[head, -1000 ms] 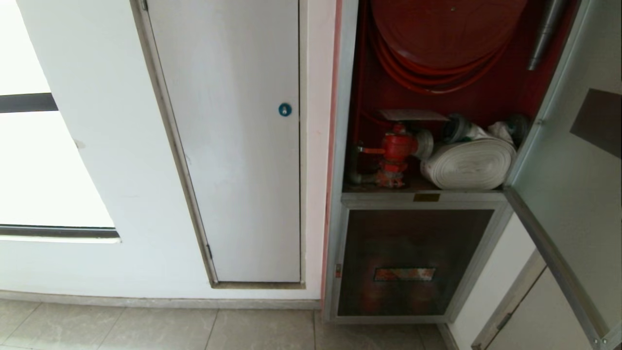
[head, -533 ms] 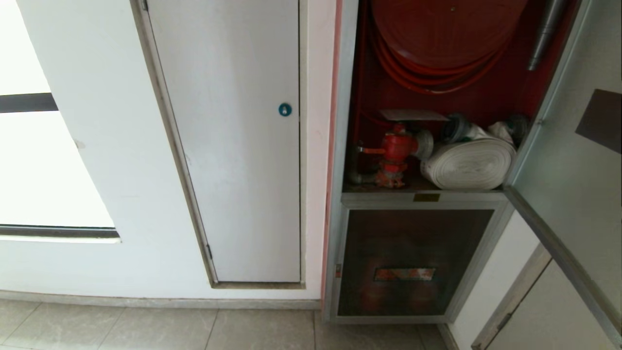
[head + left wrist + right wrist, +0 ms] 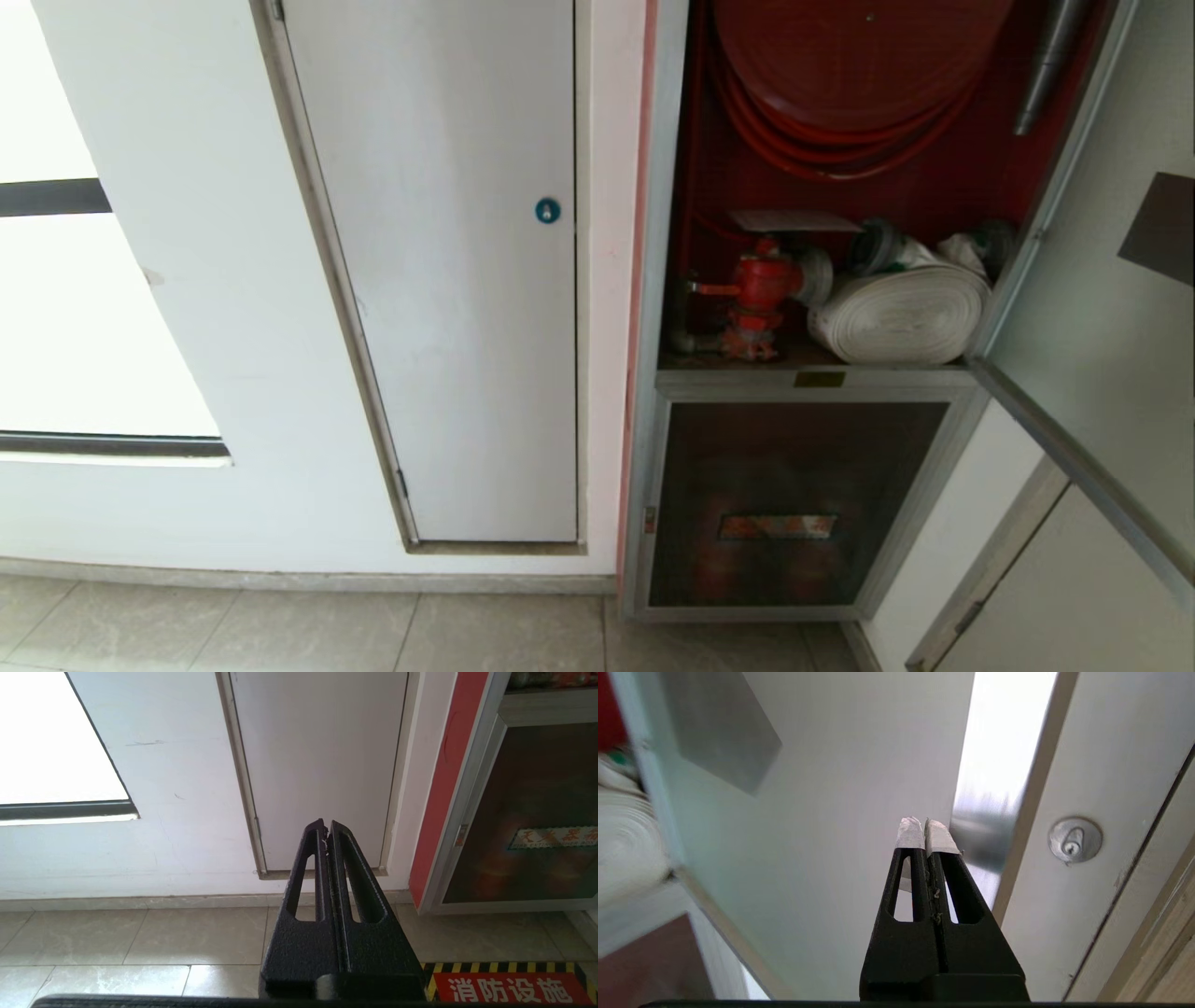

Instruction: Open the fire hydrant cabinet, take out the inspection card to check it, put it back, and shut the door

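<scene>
The fire hydrant cabinet [image 3: 663,280] stands open, showing its red inside, a red hose reel [image 3: 859,65], a red valve [image 3: 761,285] and a white rolled hose [image 3: 901,313]. A flat pale sheet, the inspection card [image 3: 794,221], lies above the valve. The door [image 3: 1102,308] is swung out to the right. My right gripper [image 3: 924,826] is shut and empty, its white-taped tips close to the door's inner face [image 3: 831,788] beside its silver free edge; whether they touch I cannot tell. My left gripper [image 3: 325,828] is shut and empty, parked low. Neither gripper shows in the head view.
A plain white door with a blue lock [image 3: 548,210] is left of the cabinet. Below the shelf sits a shorter dark glass panel [image 3: 794,504]. Beyond the open door is another door with a silver lock [image 3: 1074,839]. A red floor marking with yellow-black stripes [image 3: 509,987] lies before the cabinet.
The cabinet door has swung further open: its lower edge and the dark patch on its glass have shifted to the right in the head view.
</scene>
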Available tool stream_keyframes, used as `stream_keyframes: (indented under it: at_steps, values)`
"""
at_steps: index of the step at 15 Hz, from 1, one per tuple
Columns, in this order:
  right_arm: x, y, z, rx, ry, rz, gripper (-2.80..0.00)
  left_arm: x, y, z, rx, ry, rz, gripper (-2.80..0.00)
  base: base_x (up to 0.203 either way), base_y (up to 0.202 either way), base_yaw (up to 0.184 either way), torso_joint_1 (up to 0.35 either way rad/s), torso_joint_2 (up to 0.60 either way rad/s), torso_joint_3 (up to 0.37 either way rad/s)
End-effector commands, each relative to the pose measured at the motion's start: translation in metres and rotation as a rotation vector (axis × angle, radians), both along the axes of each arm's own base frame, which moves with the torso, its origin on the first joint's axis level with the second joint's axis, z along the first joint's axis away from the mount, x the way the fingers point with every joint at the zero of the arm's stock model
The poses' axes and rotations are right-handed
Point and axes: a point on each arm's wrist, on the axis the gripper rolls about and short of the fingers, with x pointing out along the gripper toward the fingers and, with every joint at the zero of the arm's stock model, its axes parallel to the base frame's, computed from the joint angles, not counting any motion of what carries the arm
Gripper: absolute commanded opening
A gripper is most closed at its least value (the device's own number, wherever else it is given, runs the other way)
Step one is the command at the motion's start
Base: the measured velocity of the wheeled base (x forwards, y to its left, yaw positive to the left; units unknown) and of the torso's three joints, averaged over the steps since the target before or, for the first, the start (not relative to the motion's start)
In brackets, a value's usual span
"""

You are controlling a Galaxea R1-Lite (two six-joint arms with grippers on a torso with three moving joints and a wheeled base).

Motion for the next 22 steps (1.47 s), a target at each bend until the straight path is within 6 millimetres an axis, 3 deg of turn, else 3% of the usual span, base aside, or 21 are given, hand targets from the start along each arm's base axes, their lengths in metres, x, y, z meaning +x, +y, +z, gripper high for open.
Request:
stream_keyframes:
  at_steps: [1,4,9,15,17,20,22]
  values:
    - [0.001,-0.014,-0.008,0.026,0.026,-0.029,-2.80,0.000,0.000,-0.002,0.000,0.005,0.000,-2.80,0.000,0.000,0.000,0.000,0.00,0.000]
    - [0.000,-0.025,-0.015,0.056,0.034,-0.023,-2.80,0.000,0.000,-0.002,0.000,0.005,0.000,-2.80,0.000,0.000,0.000,0.000,0.00,0.000]
    - [-0.001,-0.017,-0.014,0.047,0.031,0.033,-2.80,0.000,0.000,-0.002,0.000,0.005,0.000,-2.80,0.000,0.000,0.000,0.000,0.00,0.000]
    - [0.002,0.056,-0.003,-0.040,-0.009,0.468,-2.80,0.000,0.000,-0.002,0.000,0.005,0.001,-2.80,0.000,0.000,0.000,0.000,0.00,0.000]
    - [-0.010,0.077,-0.002,-0.032,0.026,0.587,-2.80,0.001,0.000,-0.002,0.000,0.007,0.000,-2.80,0.000,0.000,0.000,0.000,0.00,0.000]
    - [-0.028,0.092,-0.008,0.025,0.113,0.684,-2.80,0.001,0.000,-0.001,0.000,0.005,0.000,-2.80,0.000,0.000,0.000,0.000,0.00,0.000]
    - [-0.052,0.100,-0.006,0.089,0.152,0.742,-2.80,0.000,0.000,-0.002,0.000,0.005,0.000,-2.80,0.000,0.000,0.000,0.000,0.00,0.000]
